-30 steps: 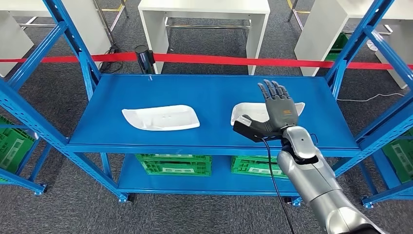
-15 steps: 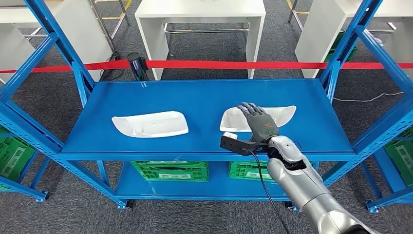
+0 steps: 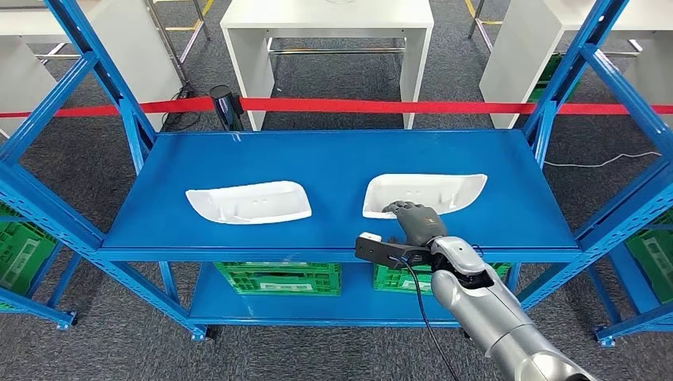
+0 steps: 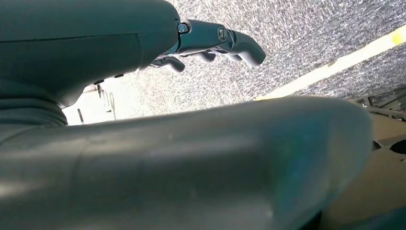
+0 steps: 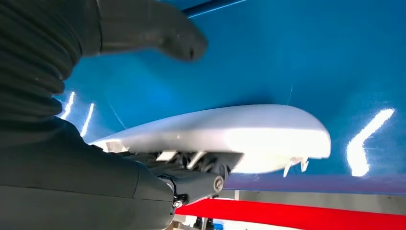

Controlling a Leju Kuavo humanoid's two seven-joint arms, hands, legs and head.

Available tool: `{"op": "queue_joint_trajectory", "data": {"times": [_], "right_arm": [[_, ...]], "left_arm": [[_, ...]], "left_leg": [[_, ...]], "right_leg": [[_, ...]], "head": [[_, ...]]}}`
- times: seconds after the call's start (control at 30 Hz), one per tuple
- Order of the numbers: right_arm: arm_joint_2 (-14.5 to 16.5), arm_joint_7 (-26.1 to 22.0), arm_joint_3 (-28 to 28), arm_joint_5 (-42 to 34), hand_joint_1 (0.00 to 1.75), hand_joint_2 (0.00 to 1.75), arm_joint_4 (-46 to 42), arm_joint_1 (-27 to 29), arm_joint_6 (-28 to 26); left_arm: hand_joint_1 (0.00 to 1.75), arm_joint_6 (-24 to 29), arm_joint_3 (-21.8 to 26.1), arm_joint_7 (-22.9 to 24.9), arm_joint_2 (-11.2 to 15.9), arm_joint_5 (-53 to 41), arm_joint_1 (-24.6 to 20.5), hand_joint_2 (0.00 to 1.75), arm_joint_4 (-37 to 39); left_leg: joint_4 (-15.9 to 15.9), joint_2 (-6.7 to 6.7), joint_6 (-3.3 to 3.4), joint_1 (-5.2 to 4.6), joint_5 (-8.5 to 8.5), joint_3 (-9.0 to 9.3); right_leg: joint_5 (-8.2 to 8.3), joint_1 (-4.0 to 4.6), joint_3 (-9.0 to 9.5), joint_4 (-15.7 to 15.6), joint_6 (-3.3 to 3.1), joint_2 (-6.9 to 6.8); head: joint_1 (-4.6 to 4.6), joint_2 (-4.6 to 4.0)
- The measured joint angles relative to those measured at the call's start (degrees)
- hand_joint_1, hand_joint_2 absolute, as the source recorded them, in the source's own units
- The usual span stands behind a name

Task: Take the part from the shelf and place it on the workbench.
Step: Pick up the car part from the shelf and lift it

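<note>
Plastic is what you are dealing with: the part (image 3: 424, 193) is a thin white moulded shell, probably light and stiff, glossy enough to slip, with small tabs along its edge that could snap. Take hold across the near rim, fingers inside the hollow and thumb beneath, and squeeze gently.

It lies on the blue shelf (image 3: 333, 159), right of the second white shell (image 3: 248, 202) and near the front edge. Your right robot hand (image 3: 411, 221) is at the part's near left corner, fingers curled over the rim and touching it; the right wrist view shows dark fingers (image 5: 191, 179) against the shell's edge with the thumb (image 5: 158, 33) apart above the blue surface, so whether it has a hold yet you cannot tell.

Your left robot hand (image 4: 210, 45) hangs over grey carpet, fingers loosely curled on nothing
</note>
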Motion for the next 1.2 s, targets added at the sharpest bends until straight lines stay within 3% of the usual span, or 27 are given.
{"op": "queue_joint_trajectory", "data": {"times": [0.3, 0.43, 1.2], "right_arm": [[0.0, 0.7, 0.1, 0.7, 1.75, 1.75, 0.5, -0.4, -1.2], [0.0, 1.1, 0.0, 1.8, 1.75, 1.75, 0.5, -0.4, -2.1], [-0.1, -1.3, -0.5, -0.4, 1.75, 1.75, 1.4, -1.0, -3.2]], "left_arm": [[0.00, -0.3, 0.0, -0.5, 0.0, 0.0, -0.1, 0.00, 0.0], [0.00, -1.1, 0.0, -1.6, 0.0, 0.6, -0.1, 1.75, 0.0], [0.00, 1.5, 1.2, -2.0, 0.0, 2.6, 0.1, 1.75, 0.0]], "left_leg": [[0.0, -0.09, 0.08, -0.02, -0.06, 0.21], [0.0, -0.11, 0.11, -0.02, -0.08, 0.28], [0.0, -0.09, 0.14, -0.02, -0.10, 0.39]], "right_leg": [[0.00, 0.02, 0.39, -0.2, 0.08, -0.03], [-0.01, 0.09, 0.49, -0.3, 0.10, -0.05], [0.03, 0.08, 0.68, -0.4, 0.15, -0.04]], "head": [[0.00, 0.00], [0.00, 0.00], [0.00, 0.00]]}}
